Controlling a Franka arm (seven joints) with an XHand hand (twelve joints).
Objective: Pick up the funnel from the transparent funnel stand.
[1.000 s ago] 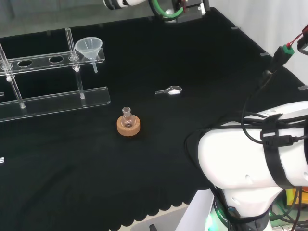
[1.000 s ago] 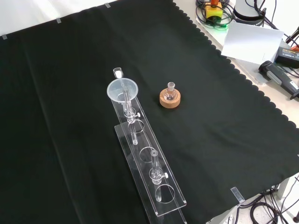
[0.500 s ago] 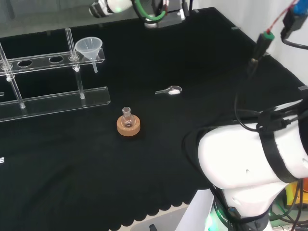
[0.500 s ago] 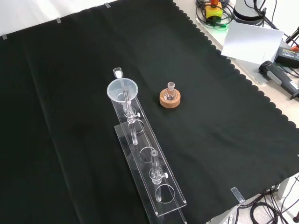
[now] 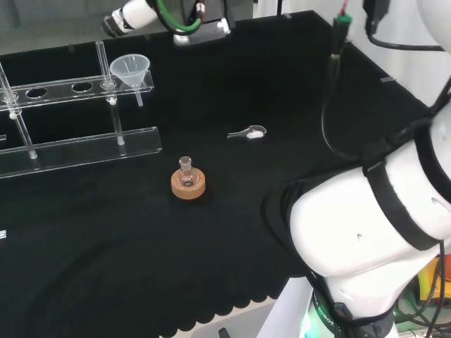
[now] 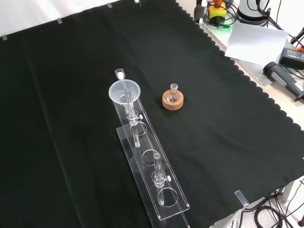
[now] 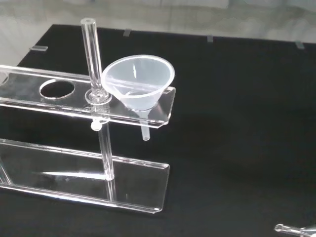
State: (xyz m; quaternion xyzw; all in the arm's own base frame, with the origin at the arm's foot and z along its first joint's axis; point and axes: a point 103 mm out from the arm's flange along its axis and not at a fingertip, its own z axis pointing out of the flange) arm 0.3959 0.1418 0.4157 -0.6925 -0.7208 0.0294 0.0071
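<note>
The clear plastic funnel sits in the end hole of the transparent funnel stand, its stem hanging below the upper shelf. In the front view the funnel is at the far end of the stand. The wrist view looks at the funnel and the stand from a short distance, with an upright glass rod beside the funnel. A white and black part of the hand shows at the top edge of the head view, above and behind the funnel, apart from it.
A small glass flask on a cork ring stands on the cloth in front of the stand, also seen in the front view. A small clear spoon lies to its right. The arm's white link fills the lower right.
In the head view the hand's end of the arm has moved left along the top edge, toward the funnel, and the big links have swung. Funnel, stand and flask have not moved.
</note>
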